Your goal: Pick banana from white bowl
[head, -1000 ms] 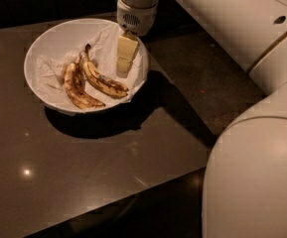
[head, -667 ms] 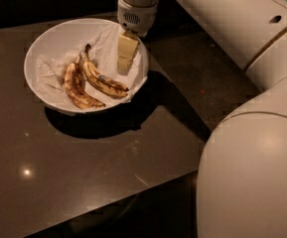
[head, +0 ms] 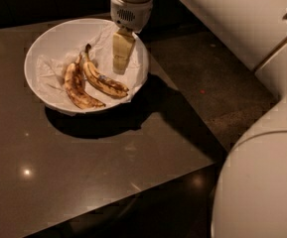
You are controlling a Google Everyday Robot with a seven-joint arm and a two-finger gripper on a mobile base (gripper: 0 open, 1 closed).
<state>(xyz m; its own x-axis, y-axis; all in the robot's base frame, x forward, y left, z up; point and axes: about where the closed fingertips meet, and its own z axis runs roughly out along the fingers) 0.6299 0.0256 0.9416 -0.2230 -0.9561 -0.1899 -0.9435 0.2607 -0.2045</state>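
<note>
Hand hung over far-right part of white bowl, just right of banana, apart from it; wide or narrow, couldn't tell. Banana lay on crumpled paper, browner banana just beside on left. Right side looked open for approach; bowl's rim sat near tabletop right edge.

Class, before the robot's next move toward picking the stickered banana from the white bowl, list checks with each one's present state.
1. Curved yellow, brown-streaked banana with pale sticker lies in the wide round white paper-lined bowl: ok.
2. Distinguished from the browner sticker-less banana beside it: ok.
3. Hand over the bowl, beside the target's stem half: ok.
4. Hand touching the target: not ok.
5. Gap between the bananas for a clean grasp: cannot tell.
</note>
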